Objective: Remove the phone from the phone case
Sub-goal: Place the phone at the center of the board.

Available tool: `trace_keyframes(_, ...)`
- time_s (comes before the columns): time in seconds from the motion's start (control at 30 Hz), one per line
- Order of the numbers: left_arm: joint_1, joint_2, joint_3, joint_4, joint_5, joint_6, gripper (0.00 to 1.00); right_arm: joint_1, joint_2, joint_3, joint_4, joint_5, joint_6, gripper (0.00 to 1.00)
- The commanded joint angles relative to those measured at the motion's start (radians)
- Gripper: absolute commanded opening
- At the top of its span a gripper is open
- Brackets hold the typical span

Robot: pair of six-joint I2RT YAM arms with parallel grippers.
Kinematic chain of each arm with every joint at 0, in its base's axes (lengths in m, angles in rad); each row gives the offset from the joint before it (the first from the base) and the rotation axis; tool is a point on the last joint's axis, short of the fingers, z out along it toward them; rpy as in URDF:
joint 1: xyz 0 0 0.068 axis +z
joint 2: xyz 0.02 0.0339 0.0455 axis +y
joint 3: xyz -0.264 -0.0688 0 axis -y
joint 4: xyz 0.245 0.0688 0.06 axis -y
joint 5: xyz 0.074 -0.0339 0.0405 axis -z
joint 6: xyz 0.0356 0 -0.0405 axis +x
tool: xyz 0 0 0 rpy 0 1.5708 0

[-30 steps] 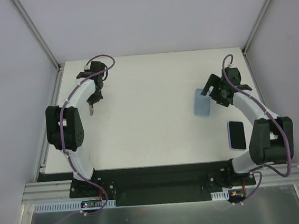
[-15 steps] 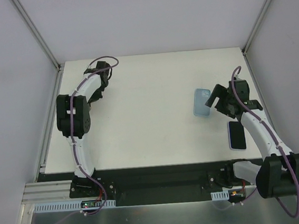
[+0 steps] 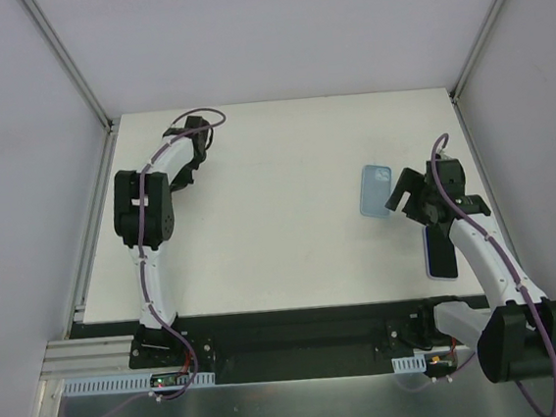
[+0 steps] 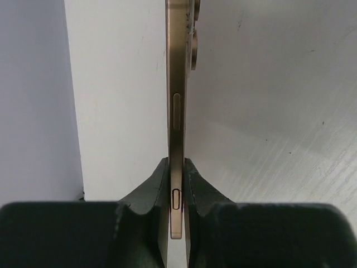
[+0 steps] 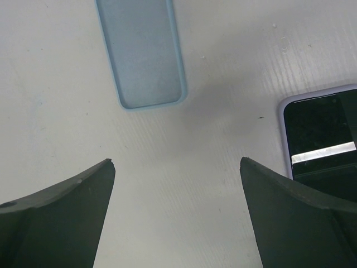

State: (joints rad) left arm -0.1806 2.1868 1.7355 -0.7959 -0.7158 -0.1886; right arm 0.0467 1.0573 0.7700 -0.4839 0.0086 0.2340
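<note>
The left gripper (image 4: 177,167) is clamped on the phone (image 4: 177,84). Its two dark fingers (image 4: 153,187) press against the flat faces. The left wrist camera looks straight along the thin gold edge. The phone runs out from between the fingertips, away from the wrist. A long side button and a smaller one show on the edge, and a camera bump stands out on one face near the outer end. Behind it are the white table (image 3: 281,238) and a grey side wall. These views do not show whether the phone touches the table.

From overhead, the left arm is folded up at the far left of the table, and the phone is hard to pick out there.

The light blue case (image 3: 376,191) lies flat on the right half of the table, well apart from the left gripper and the phone. Nothing is in it, and its raised rim shows along the sides and near end in the right wrist view.

The right gripper (image 5: 177,161) stands with its jaws spread wide and holds nothing. It hovers just near and right of the case. A second phone in a lavender case (image 3: 440,252) lies screen up beside its right finger, nearer the right edge of the table.
</note>
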Motion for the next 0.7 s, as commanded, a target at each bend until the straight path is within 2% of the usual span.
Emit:
trace_keyframes(0.0,-0.01,0.014,0.041,-0.029,-0.007,0.009,0.14,0.005,-0.016,-0.006,-0.015,0.027,-0.015,0.96)
trace_keyframes(0.1,-0.01,0.022,0.045,-0.028,0.022,0.003,0.39,0.005,-0.013,-0.003,-0.013,0.025,-0.015,0.96)
trace_keyframes(0.17,-0.011,0.022,0.048,-0.028,0.039,0.005,0.43,0.007,-0.01,0.0,-0.013,0.025,-0.015,0.96)
trace_keyframes(0.2,-0.011,0.019,0.05,-0.026,0.044,0.005,0.5,0.005,-0.01,0.002,-0.013,0.024,-0.019,0.96)
trace_keyframes(0.3,-0.013,0.016,0.058,-0.028,0.082,0.0,0.58,0.007,-0.006,0.009,-0.025,0.025,-0.024,0.96)
trace_keyframes(0.43,-0.022,-0.018,0.067,-0.029,0.124,-0.008,0.77,0.01,-0.036,0.021,-0.08,0.074,-0.038,0.96)
trace_keyframes(0.57,-0.023,-0.05,0.085,-0.035,0.168,-0.008,0.86,0.007,-0.042,0.058,-0.185,0.2,-0.065,0.96)
trace_keyframes(0.67,-0.023,-0.087,0.088,-0.045,0.223,-0.026,0.88,-0.005,-0.065,0.068,-0.252,0.255,-0.074,0.96)
